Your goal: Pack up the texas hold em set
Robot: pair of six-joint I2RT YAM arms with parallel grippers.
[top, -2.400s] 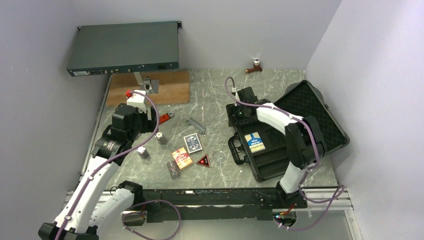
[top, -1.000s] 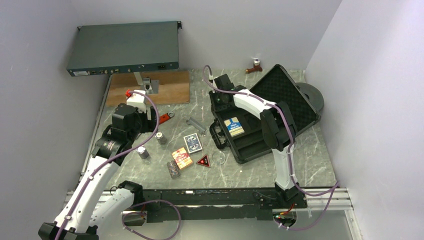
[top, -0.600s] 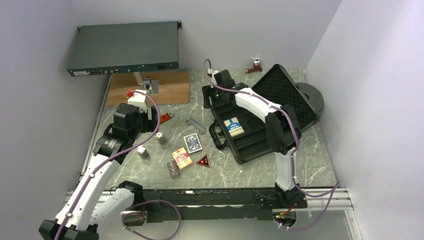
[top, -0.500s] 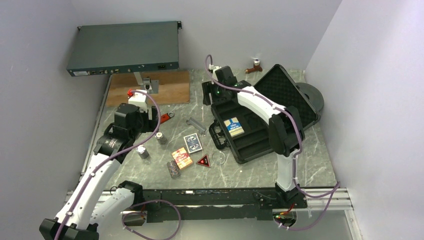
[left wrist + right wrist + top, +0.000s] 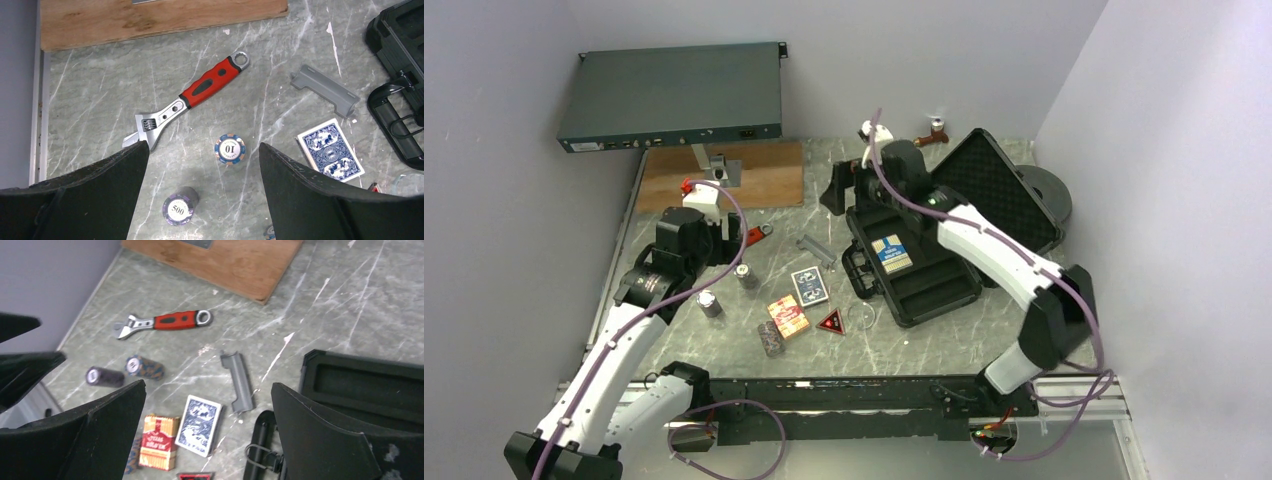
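Observation:
The black case point(image 5: 944, 290) lies open right of centre, lid point(image 5: 999, 195) leaning back, with a blue-and-white card box point(image 5: 891, 250) in its tray. On the table lie a blue card deck point(image 5: 810, 285), a red card box point(image 5: 787, 315), a red triangular button point(image 5: 830, 321), a clear disc point(image 5: 862, 317) and three chip stacks point(image 5: 745, 275) point(image 5: 709, 304) point(image 5: 770, 338). My left gripper point(image 5: 724, 248) is open and empty above the "10" stack point(image 5: 230, 149) and "500" stack point(image 5: 180, 210). My right gripper point(image 5: 844, 190) is open and empty, raised off the case's far-left corner point(image 5: 365, 385).
A red-handled wrench point(image 5: 759, 233) and a grey bracket point(image 5: 816, 250) lie among the set pieces. A wooden board point(image 5: 724, 175) and a rack unit point(image 5: 674, 95) stand at the back left. A small red-and-white object point(image 5: 932, 133) and a grey disc point(image 5: 1049, 190) sit behind the case.
The right gripper dragged and turned the case leftward, then let go and rose off its far-left corner. The left arm has barely moved.

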